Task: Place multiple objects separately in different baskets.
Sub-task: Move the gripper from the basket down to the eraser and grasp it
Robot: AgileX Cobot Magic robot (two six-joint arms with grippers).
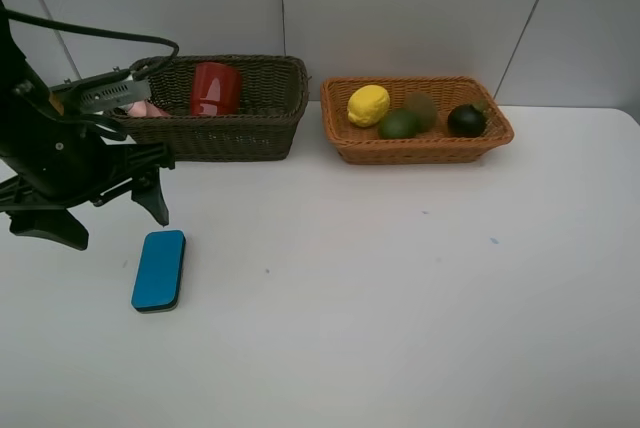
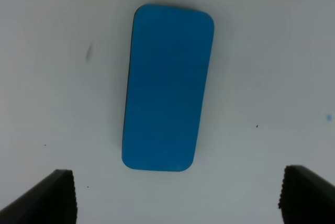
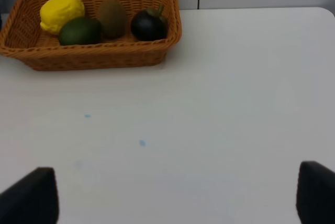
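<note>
A blue eraser (image 1: 159, 269) (image 2: 167, 88) lies flat on the white table at the front left. My left gripper (image 1: 108, 212) (image 2: 180, 199) hovers just above and behind it, open and holding nothing. The dark basket (image 1: 230, 134) at the back left holds a red cup (image 1: 215, 88) and a pink bottle (image 1: 150, 108). Inside the orange basket (image 1: 420, 150) (image 3: 94, 59) are a lemon (image 1: 368, 105) (image 3: 62, 12), a lime (image 1: 398, 124) (image 3: 79, 30), a kiwi (image 1: 422, 108) (image 3: 111, 17) and a mangosteen (image 1: 466, 120) (image 3: 149, 24). My right gripper (image 3: 172, 195) is open over bare table, out of the high view.
The white table (image 1: 400, 278) runs back to a grey panelled wall (image 1: 400, 8) right behind both baskets. The left arm's black body and cable rise at the far left edge, partly in front of the dark basket's left end.
</note>
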